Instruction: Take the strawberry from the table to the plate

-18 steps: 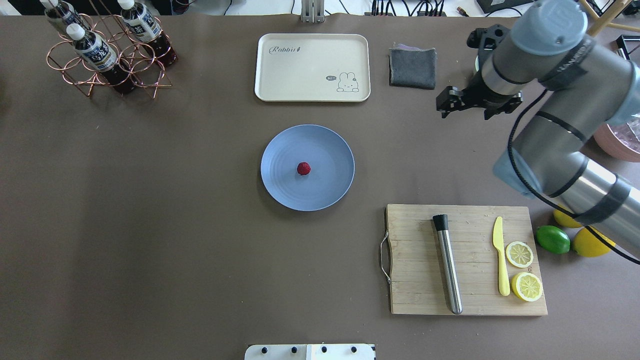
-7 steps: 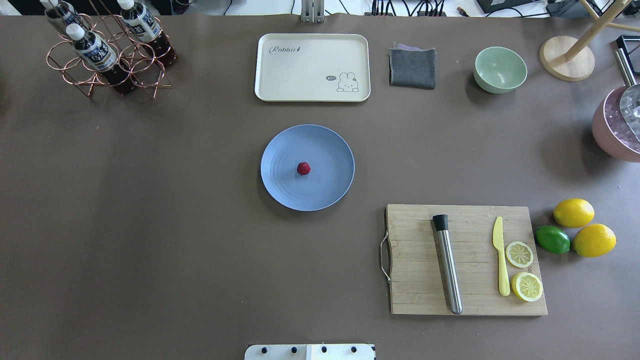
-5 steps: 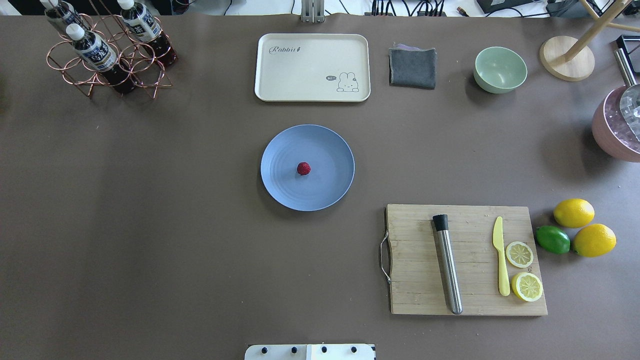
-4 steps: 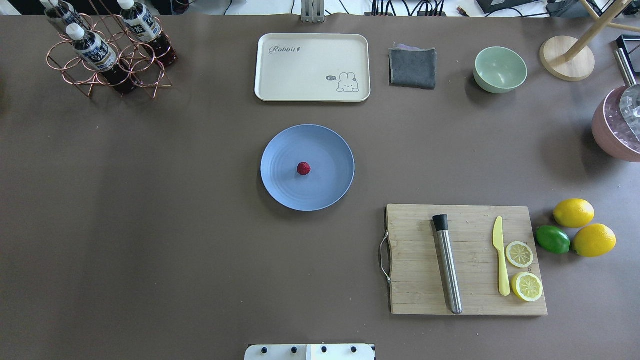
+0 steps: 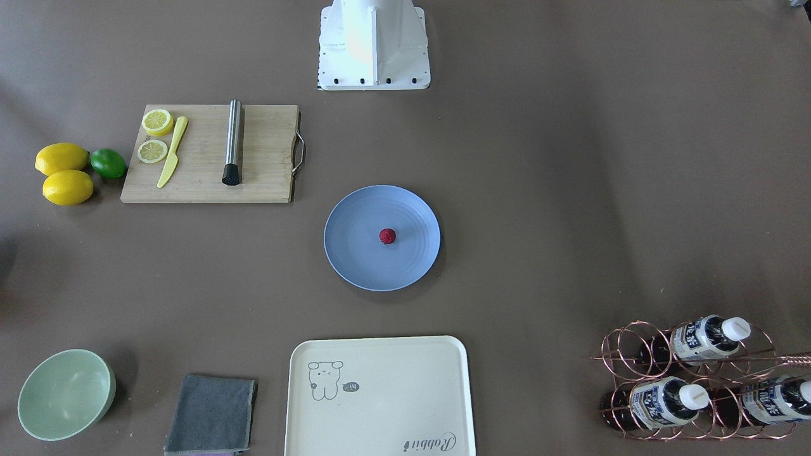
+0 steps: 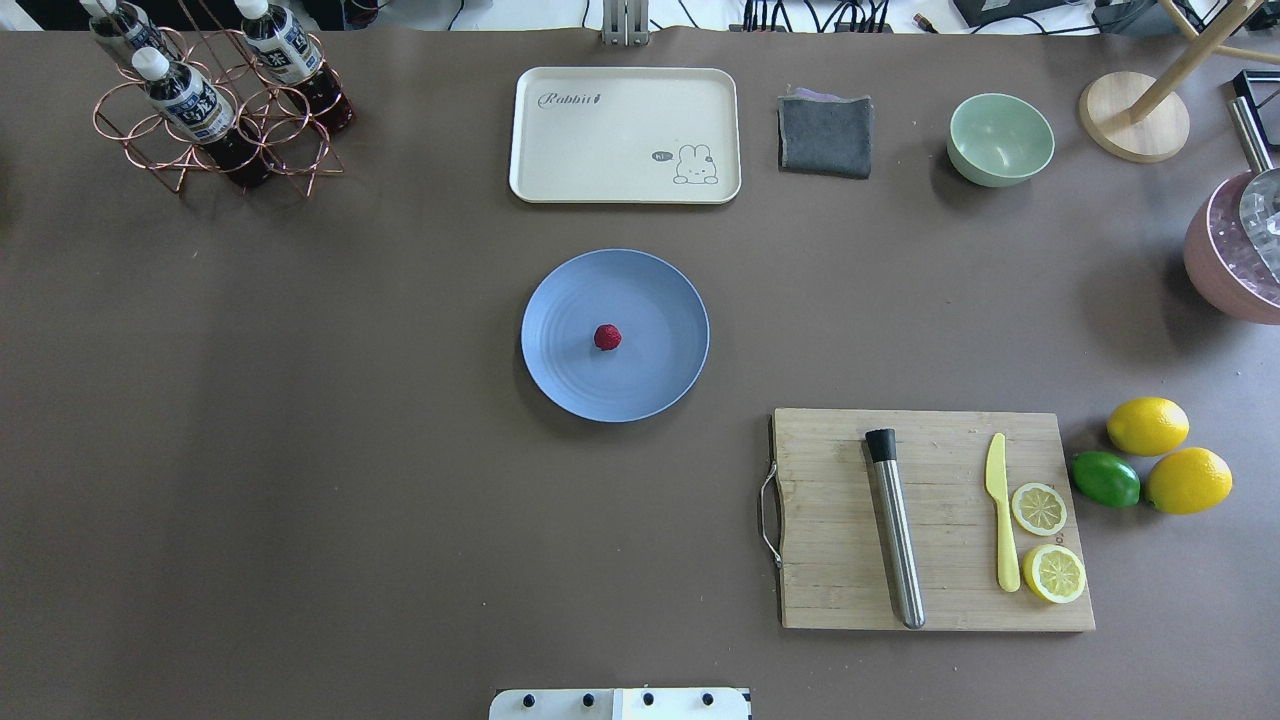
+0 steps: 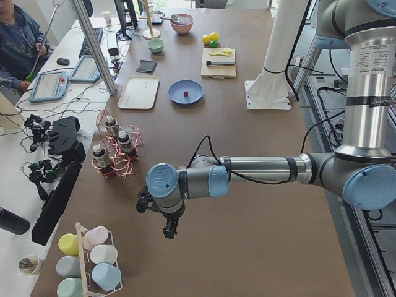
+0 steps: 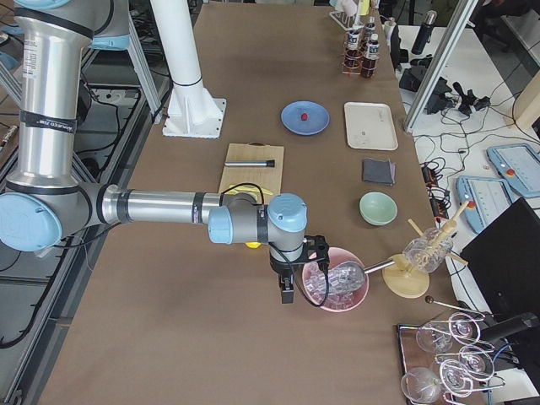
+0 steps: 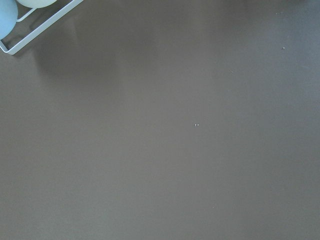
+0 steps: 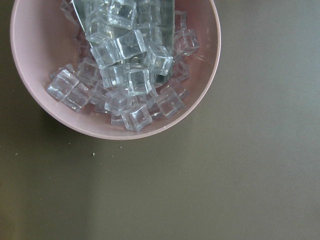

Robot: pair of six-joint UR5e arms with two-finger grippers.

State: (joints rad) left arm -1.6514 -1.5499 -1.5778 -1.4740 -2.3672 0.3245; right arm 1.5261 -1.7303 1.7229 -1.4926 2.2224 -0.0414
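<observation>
Strawberry (image 6: 607, 337) on plate (image 6: 655, 375); arms (image 7: 260, 168) in side-views

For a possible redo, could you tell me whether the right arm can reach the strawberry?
Probably yes: the strawberry lies alone on the plate with nothing over it, and the low cutting board hardly blocks the right gripper.

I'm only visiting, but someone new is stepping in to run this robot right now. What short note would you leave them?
Left claw: hangs over bare table at the left end. It is open.
Right claw: beside the pink bowl of ice cubes at the right end. It is open.
Strawberry: lies near the middle of the blue plate, with nothing touching it.
Done: the berry is on the plate.
Left: nothing that I can see.
</observation>
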